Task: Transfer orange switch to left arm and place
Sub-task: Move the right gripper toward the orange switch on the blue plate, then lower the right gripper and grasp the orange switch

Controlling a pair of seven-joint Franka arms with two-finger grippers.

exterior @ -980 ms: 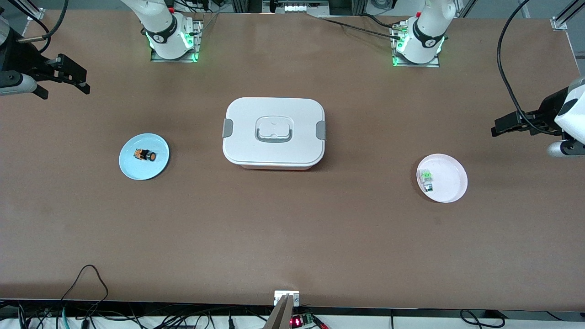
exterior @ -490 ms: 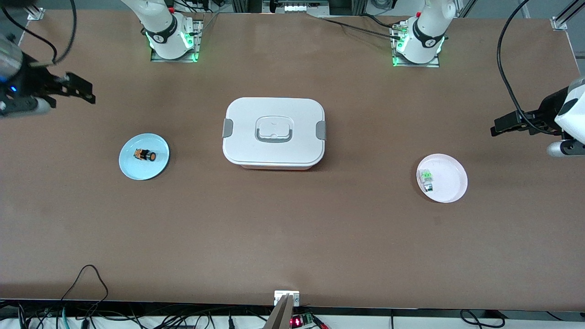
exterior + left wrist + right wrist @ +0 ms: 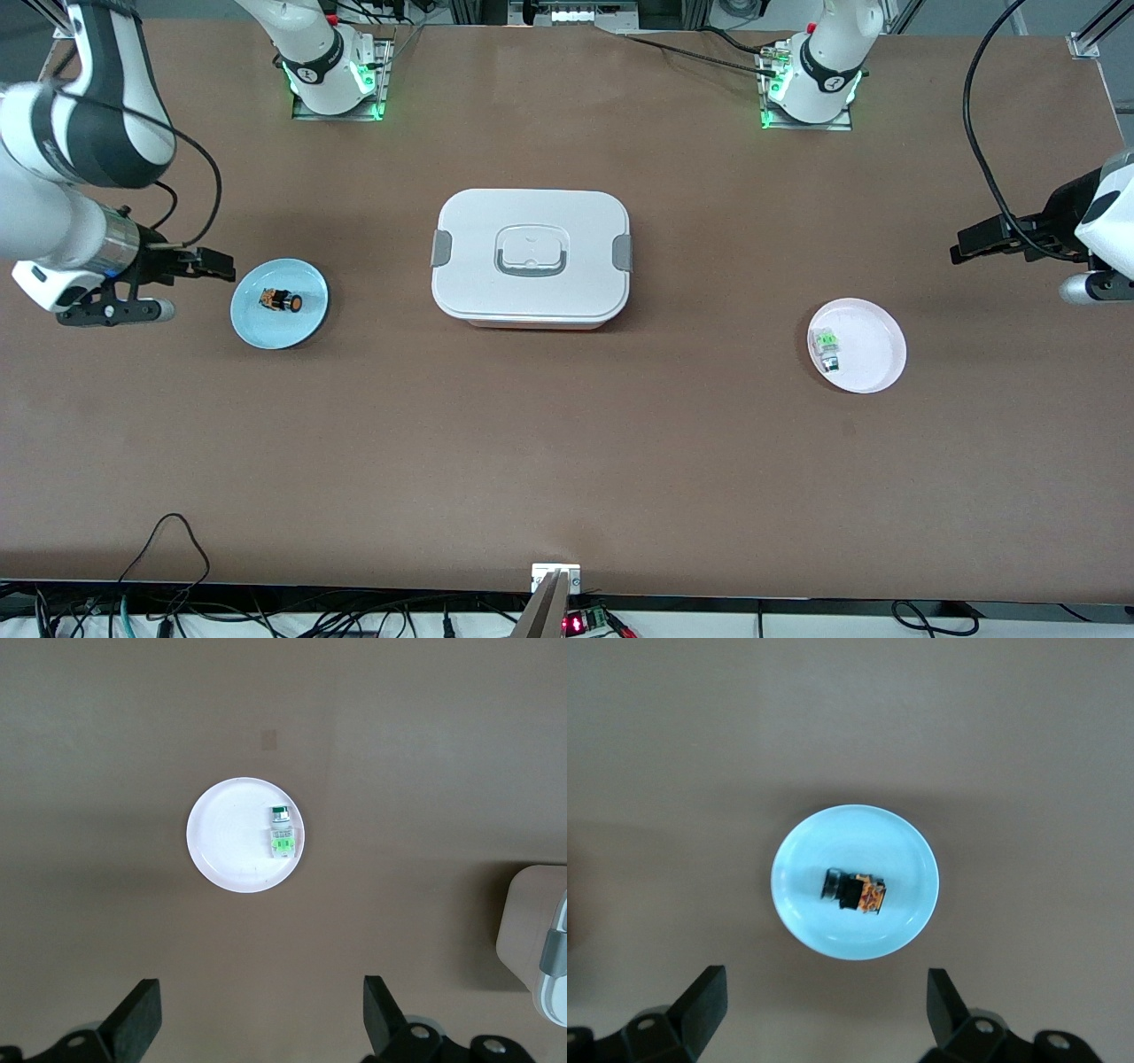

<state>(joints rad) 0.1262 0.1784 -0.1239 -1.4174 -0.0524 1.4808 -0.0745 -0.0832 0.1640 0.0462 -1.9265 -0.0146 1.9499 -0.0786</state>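
Observation:
The orange switch point(image 3: 282, 301) lies on its side on a light blue plate point(image 3: 257, 326) toward the right arm's end of the table. In the right wrist view the switch point(image 3: 855, 891) sits mid-plate point(image 3: 833, 833). My right gripper point(image 3: 215, 264) is open and empty, over the bare table just beside that plate; its own view shows it point(image 3: 824, 1010) short of the plate's rim. The white box point(image 3: 532, 257) stands shut at the table's middle. My left gripper point(image 3: 967, 245) is open and empty, waiting over the left arm's end of the table point(image 3: 257, 1014).
A pink-white plate point(image 3: 877, 354) holding a green-and-clear switch point(image 3: 827, 347) lies toward the left arm's end; both show in the left wrist view, the plate point(image 3: 226, 842) and the switch point(image 3: 281, 830), with a corner of the box point(image 3: 532, 930).
My right arm has swung in from the table's end, bringing its gripper down beside the blue plate. The left arm, switch and box have not moved.

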